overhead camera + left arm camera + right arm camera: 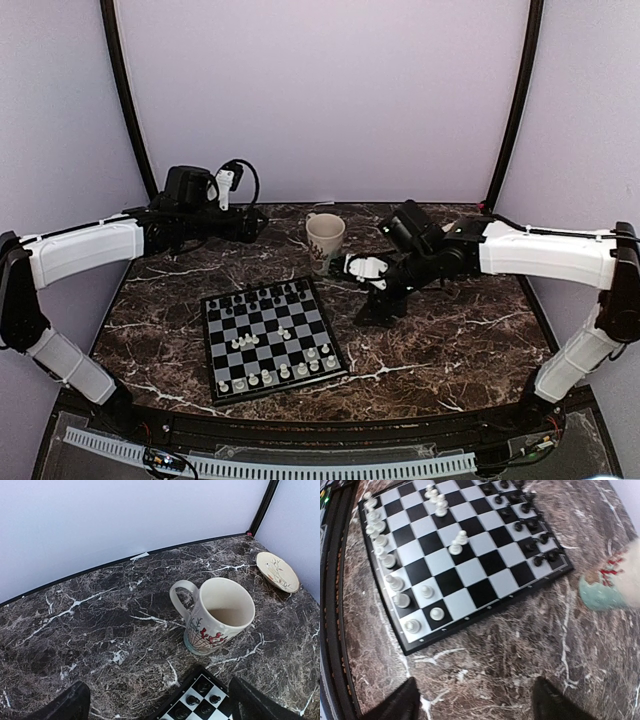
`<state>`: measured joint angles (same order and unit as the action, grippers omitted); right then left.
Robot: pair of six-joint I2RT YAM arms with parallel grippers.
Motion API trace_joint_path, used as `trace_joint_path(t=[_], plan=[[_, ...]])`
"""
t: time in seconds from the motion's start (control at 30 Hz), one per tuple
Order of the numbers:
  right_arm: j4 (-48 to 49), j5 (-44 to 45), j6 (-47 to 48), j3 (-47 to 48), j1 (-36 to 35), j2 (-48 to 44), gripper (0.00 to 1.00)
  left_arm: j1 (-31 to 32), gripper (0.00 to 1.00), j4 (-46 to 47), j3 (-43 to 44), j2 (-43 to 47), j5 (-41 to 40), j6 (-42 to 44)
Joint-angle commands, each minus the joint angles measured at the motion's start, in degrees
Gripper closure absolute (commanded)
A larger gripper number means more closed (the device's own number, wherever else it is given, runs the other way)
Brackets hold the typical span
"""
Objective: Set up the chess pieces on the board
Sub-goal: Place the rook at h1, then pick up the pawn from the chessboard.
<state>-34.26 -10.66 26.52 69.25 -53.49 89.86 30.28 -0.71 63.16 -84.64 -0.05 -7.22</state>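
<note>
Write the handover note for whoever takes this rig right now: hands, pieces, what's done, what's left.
Left hand: open, empty, left of the mug.
Right hand: open, empty, off the right side of the board.
Done: black pieces appear lined up on the far two rows; most white pieces sit on the near rows.
Left: several stray white pieces stand mid-board; move them to their rows.

Pale lilac walls (320, 90), black corner poles (125, 95), marble tabletop (450, 340)
</note>
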Motion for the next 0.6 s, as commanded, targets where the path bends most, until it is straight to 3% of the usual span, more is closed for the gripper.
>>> trace_joint_path(t=[0.0,0.1,0.2,0.3,0.37,0.4,0.43,0.57], plan=[[8.25,-1.44,-3.28,-5.35,6.48,-9.14,0.00,0.26,0.01,-0.05,-1.56,5.29,-1.07,-2.72],[7.90,1.06,-2.46,-5.25,9.89,-10.15,0.00,0.21,0.01,-2.30,-1.96,4.12,-7.38,-6.26],[11.51,3.97,-2.30,-9.64,10.50,-11.54,0.00,0.11,0.01,-7.11,2.77,-0.29,-4.54,2.42],[13.20,5.73,0.28,-13.10,10.63,-11.76,0.00,-0.19,0.01,-11.88,5.50,-3.03,-3.53,3.14],[15.33,4.07,1.29,-15.81,12.25,-12.25,0.00,-0.22,0.14,-13.54,5.55,-3.05,3.44,5.32],[15.01,1.32,1.84,-16.19,13.29,-12.40,0.00,-0.11,0.31,-14.10,5.35,-2.64,7.06,6.72],[14.51,-0.66,1.77,-16.14,14.13,-12.58,0.00,0.11,0.40,-14.80,5.32,-2.42,10.22,7.46],[14.08,-2.41,1.44,-15.55,16.22,-12.68,0.00,3.52,0.47,-20.73,6.43,-2.79,15.02,11.24]])
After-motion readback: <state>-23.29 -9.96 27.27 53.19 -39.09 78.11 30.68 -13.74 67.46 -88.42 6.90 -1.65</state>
